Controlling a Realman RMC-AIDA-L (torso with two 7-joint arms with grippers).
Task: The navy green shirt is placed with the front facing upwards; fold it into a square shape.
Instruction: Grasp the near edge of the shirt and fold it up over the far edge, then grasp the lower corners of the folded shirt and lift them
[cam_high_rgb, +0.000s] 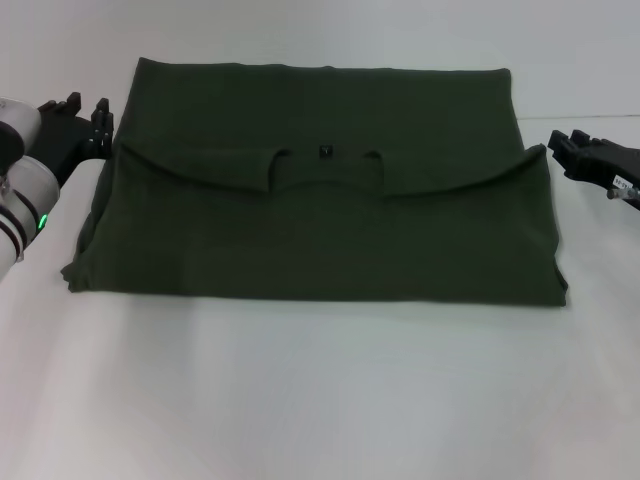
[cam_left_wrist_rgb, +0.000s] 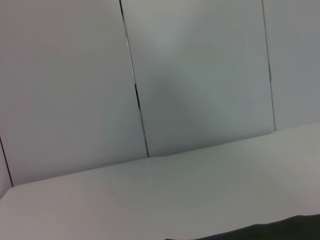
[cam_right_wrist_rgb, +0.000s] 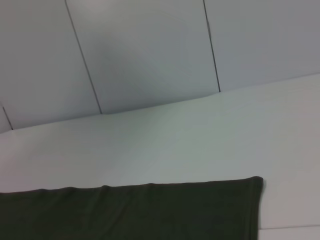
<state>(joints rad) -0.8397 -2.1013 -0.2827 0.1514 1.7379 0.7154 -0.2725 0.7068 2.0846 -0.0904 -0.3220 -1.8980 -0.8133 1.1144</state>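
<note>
Navy green shirt (cam_high_rgb: 320, 200) is lying flat at the middle of the white table (cam_high_rgb: 320, 400), folded into a wide rectangle. Plain green cloth is facing up; no lettering is showing. The near layer is overlapping the far one, its upper edge sagging in a curve across the middle, with the neckline opening and a small dark tag sitting at centre. Near edge is running straight; the near left corner is flaring out slightly.

Left gripper (cam_high_rgb: 88, 110) is hovering just beside the shirt's far left corner, fingers nearly closed, holding nothing. Right gripper (cam_high_rgb: 566, 145) is hanging just off the right edge, apart from the cloth; finger state cannot be told.

Pale wall panels (cam_right_wrist_rgb: 150, 50) are standing behind the table.
</note>
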